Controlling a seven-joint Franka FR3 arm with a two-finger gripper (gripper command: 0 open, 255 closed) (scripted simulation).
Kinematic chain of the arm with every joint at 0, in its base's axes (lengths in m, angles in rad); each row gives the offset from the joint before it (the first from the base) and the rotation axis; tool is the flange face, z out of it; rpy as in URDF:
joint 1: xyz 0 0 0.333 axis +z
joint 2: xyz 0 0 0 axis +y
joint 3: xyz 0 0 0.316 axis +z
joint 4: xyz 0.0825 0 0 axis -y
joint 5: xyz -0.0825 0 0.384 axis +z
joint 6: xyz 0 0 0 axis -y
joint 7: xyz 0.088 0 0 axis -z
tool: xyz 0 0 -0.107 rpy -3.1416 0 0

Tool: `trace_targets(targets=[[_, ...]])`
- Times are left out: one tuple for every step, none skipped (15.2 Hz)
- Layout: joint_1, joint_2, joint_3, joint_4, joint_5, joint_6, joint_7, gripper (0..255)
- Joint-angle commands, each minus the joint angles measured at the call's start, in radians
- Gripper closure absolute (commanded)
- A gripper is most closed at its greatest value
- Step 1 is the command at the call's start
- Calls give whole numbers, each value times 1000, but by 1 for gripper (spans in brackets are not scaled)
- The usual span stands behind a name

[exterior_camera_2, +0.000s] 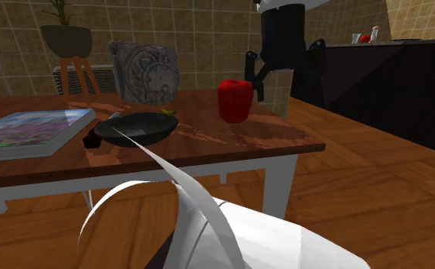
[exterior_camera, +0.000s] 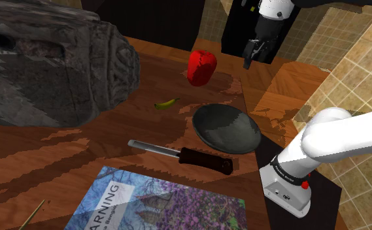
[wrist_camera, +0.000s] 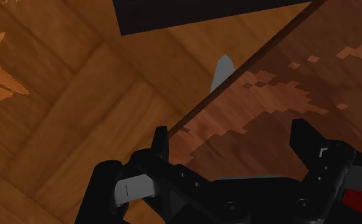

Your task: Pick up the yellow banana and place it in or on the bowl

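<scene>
The small yellow banana (exterior_camera: 167, 103) lies on the wooden table between the carved stone block and the dark bowl (exterior_camera: 226, 128); in the second exterior view just a sliver of the banana (exterior_camera_2: 166, 111) shows behind the bowl (exterior_camera_2: 143, 128). My black gripper (exterior_camera: 257, 57) hangs high over the table's edge, beyond the red pepper and well away from the banana. It is open with nothing between its fingers (wrist_camera: 160, 145). In the wrist view the gripper (wrist_camera: 233, 145) looks down on the table's edge and the floor beside it. In the second exterior view the gripper (exterior_camera_2: 284, 70) hangs past the pepper.
A red bell pepper (exterior_camera: 202, 66) stands between gripper and banana. A large carved stone block (exterior_camera: 53, 72) fills the shoulder view's left. A knife (exterior_camera: 181, 154) and a book (exterior_camera: 158, 202) lie in front of the bowl. My stand (exterior_camera: 289, 186) is at lower right. A dark cabinet (exterior_camera_2: 391, 84) stands behind.
</scene>
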Motion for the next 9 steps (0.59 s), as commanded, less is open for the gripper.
trace_targets(targets=[[0,0,0,0,0,0,0,0],[17,33,6,18,0,14,-25,0],[34,65,13,35,1,27,-51,0],[50,96,20,53,1,40,-76,0],[66,126,27,71,1,51,-101,0],[82,156,35,89,1,62,-126,0],[97,185,43,107,1,71,-151,0],[113,212,51,125,1,80,-176,0],[128,240,60,143,1,89,-200,0]])
